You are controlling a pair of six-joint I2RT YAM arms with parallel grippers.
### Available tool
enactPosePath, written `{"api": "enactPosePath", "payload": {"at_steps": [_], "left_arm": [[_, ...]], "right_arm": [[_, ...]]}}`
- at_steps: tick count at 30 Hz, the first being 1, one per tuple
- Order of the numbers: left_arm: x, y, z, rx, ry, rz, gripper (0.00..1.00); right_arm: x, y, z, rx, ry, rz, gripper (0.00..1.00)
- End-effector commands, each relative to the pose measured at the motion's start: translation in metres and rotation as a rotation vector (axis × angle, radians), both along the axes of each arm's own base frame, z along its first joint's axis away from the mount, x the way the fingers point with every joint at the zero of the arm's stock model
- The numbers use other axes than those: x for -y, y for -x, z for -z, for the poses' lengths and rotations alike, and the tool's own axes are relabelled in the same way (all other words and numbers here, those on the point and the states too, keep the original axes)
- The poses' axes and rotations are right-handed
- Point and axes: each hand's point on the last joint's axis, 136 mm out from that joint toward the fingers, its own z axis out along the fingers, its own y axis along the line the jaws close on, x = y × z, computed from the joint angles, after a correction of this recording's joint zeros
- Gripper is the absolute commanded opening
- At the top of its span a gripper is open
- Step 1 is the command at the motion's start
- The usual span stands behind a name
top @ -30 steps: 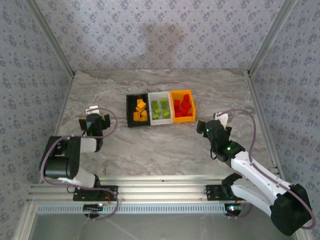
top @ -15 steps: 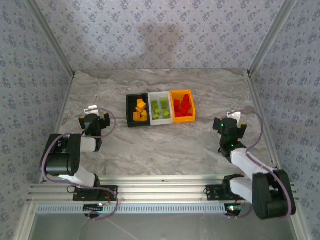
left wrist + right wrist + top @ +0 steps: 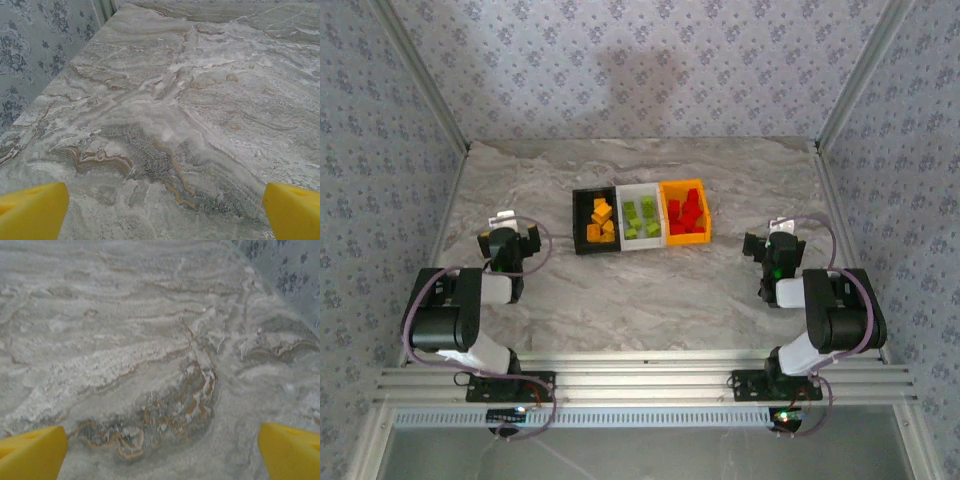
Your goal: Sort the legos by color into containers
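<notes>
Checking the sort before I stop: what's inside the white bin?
The white bin holds lime green legos; no other color shows among them. Anything beneath the top bricks is covered.

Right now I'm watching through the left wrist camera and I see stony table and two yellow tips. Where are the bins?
Observer: They're in a row mid-table, ahead and to the right of the left gripper: black bin, white bin, orange bin.
Operator: Are the bricks sorted?
Observer: It looks so. The orange-yellow bricks are in the black bin, the green bricks in the white, the red bricks in the orange.
Operator: Where's the other arm?
Observer: The right gripper sits near its base, right of the bins and apart from them, jaws open over the table.
</notes>
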Motion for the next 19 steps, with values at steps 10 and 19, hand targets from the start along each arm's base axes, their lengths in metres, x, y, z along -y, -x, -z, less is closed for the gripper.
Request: {"api": "enactPosePath", "payload": {"at_steps": [10, 19], "left_arm": [[-0.0002, -0.0034, -0.0099, 0.043, 0.017, 0.001, 1.0], [0.0011, -0.0039, -0.0103, 0.044, 0.017, 0.007, 0.99]], "right_arm": [[-0.0029, -0.0131, -0.0223, 0.076, 0.008, -0.028, 1.0], [-0.0029, -0.0129, -0.0219, 0.075, 0.008, -0.028, 1.0]]}}
